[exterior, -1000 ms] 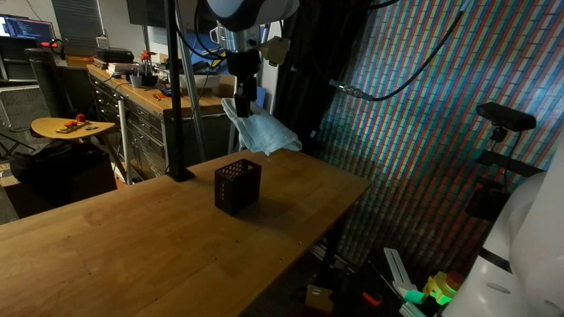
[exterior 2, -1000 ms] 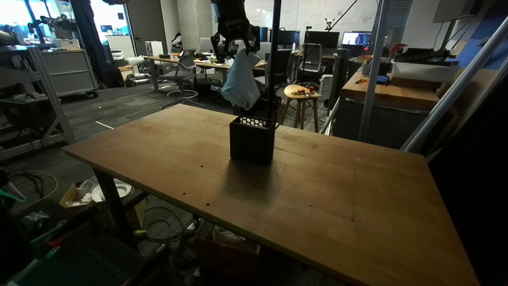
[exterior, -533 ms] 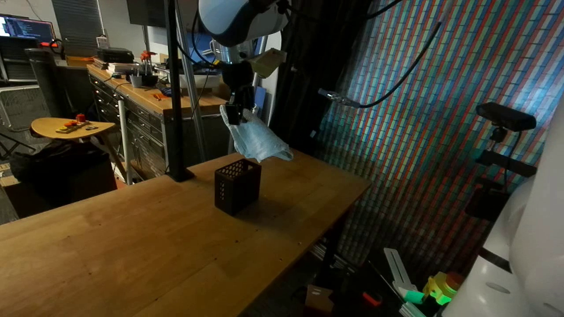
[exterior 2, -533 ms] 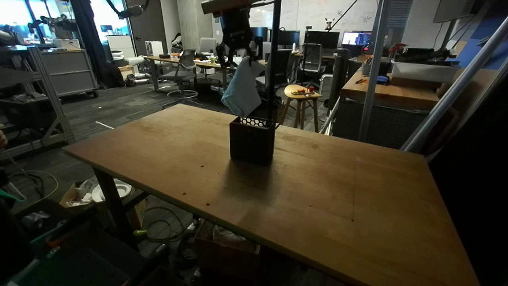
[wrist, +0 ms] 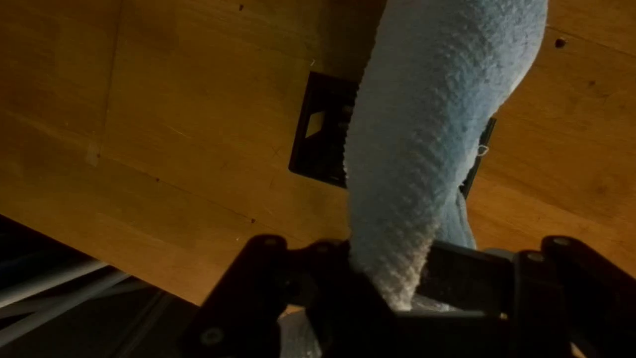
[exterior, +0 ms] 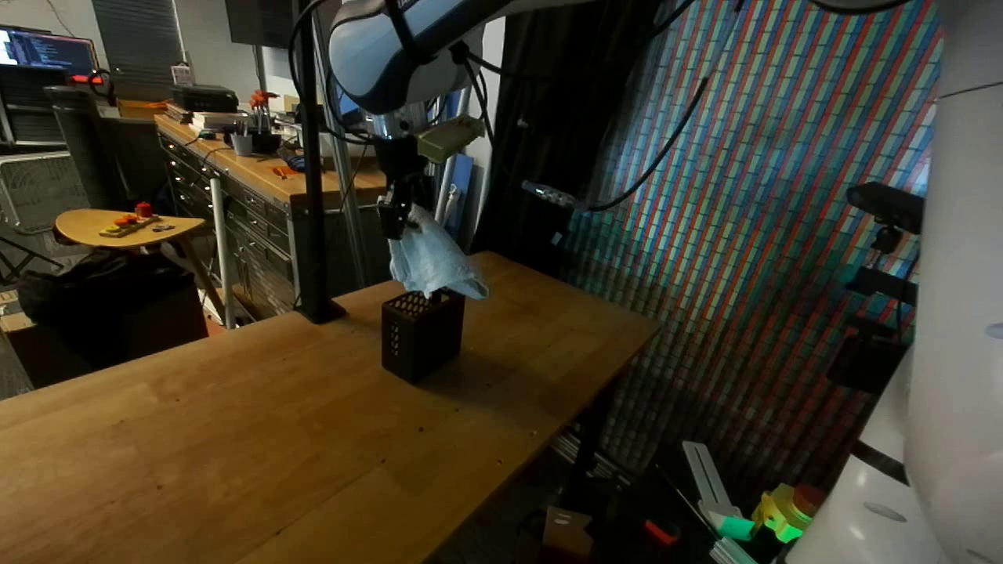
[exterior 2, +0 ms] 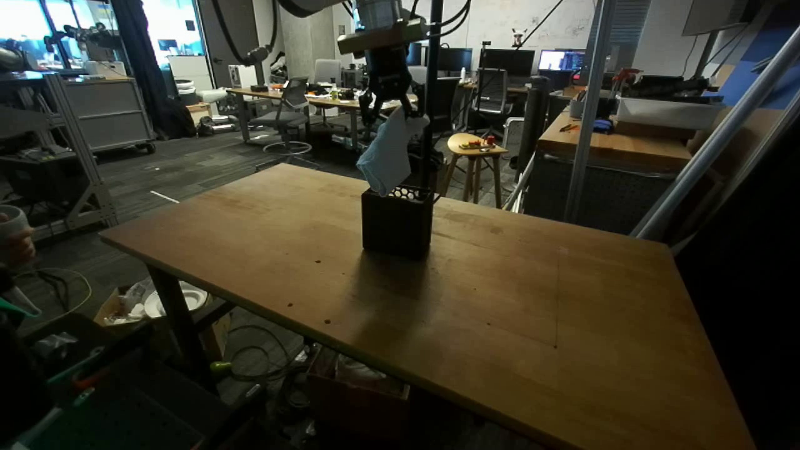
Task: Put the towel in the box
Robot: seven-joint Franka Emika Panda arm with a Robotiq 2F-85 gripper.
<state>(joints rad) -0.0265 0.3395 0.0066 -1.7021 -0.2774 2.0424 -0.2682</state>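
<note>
The towel [exterior: 439, 266] is a pale blue-grey wrinkled cloth that hangs from my gripper [exterior: 400, 223]. In both exterior views its lower end is just above or at the rim of the box [exterior: 423, 341]; I cannot tell if they touch. The box is black, with hexagonal holes, and stands upright on the table. The box [exterior 2: 397, 225], towel [exterior 2: 387, 153] and gripper [exterior 2: 392, 115] line up in an exterior view. In the wrist view the towel [wrist: 422, 114] runs up from between the shut jaws and hides the right part of the box [wrist: 304, 139].
The wooden table [exterior: 251, 439] has a black upright post [exterior: 310, 196] at its far edge, near the box; it also shows [exterior 2: 432, 94] close behind the towel. A hand with a cup [exterior 2: 15, 234] is at the left edge of an exterior view.
My gripper has moved down and over towards the box with the towel, whose lower end is now at the box's opening. The box has not moved. A hand with a cup has come in.
</note>
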